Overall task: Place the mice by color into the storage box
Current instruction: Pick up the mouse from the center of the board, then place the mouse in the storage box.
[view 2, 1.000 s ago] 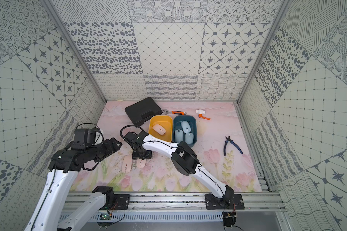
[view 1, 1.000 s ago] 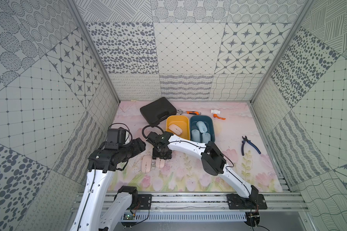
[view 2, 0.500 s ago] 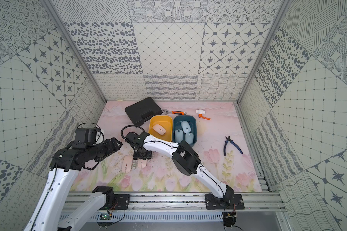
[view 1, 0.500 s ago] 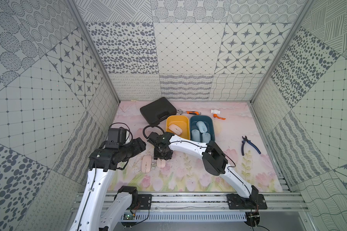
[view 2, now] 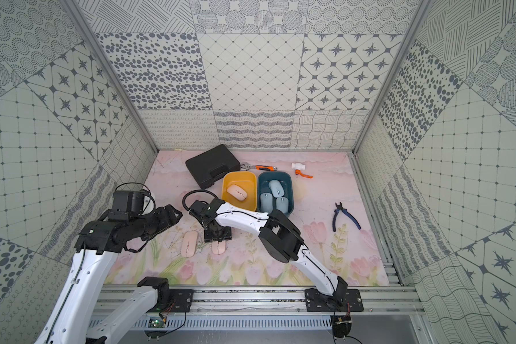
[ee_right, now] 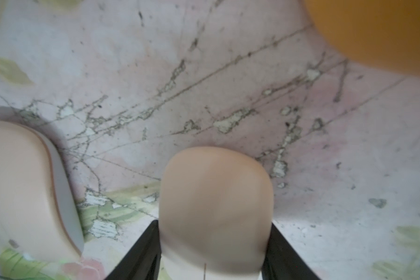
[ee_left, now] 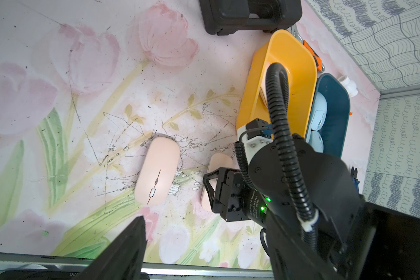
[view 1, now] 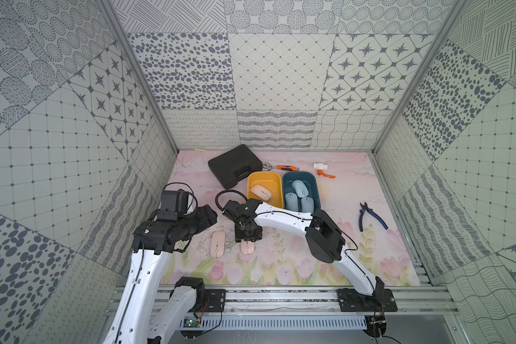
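Right wrist view: the right gripper [ee_right: 214, 224] pinches a pink mouse [ee_right: 216, 198] by its sides, likely bound for the yellow bin [ee_right: 374, 29] ahead.

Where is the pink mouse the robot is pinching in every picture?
Top view: pinched pink mouse just left of centre, lower half.
Top view: left of centre, lower half.
Left wrist: half hidden behind the right gripper.
Right wrist: huge, between black fingers.
Landmark: loose pink mouse beside it, in all four.

2 mice [view 1: 217, 243] before bins [view 1: 264, 173], 4 inside
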Controlling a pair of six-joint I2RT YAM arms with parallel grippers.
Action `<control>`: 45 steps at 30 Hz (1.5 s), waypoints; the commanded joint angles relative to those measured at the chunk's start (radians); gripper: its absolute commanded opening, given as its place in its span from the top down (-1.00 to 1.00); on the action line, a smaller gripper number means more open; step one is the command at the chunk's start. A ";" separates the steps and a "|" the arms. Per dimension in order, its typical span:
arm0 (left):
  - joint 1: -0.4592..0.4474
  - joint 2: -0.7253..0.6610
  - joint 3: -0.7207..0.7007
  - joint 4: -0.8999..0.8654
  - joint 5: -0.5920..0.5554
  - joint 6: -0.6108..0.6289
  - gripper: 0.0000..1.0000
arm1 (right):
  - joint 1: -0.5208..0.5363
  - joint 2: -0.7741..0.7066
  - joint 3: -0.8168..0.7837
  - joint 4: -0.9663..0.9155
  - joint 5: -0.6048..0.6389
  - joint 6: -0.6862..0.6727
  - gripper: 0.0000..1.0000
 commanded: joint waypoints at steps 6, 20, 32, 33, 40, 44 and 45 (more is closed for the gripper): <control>0.005 0.004 -0.002 0.033 0.011 -0.001 -0.62 | -0.003 -0.057 0.034 -0.061 0.028 -0.022 -0.06; 0.005 0.004 0.002 0.029 0.004 -0.022 -0.62 | -0.022 -0.113 0.047 -0.086 0.041 -0.044 -0.08; 0.005 0.001 0.042 0.016 -0.015 -0.077 -0.64 | -0.096 -0.185 0.094 -0.145 0.056 -0.108 -0.10; 0.004 0.002 0.042 0.017 -0.011 -0.080 -0.64 | -0.107 -0.187 0.107 -0.153 0.058 -0.116 -0.10; 0.005 0.023 0.032 0.028 0.010 -0.082 -0.63 | -0.226 -0.123 0.314 -0.263 0.060 -0.226 -0.12; 0.005 0.032 0.024 0.034 0.009 -0.082 -0.63 | -0.296 -0.009 0.529 -0.355 0.044 -0.289 -0.13; 0.004 0.036 0.022 0.035 0.010 -0.081 -0.63 | -0.310 0.031 0.590 -0.383 0.030 -0.297 -0.13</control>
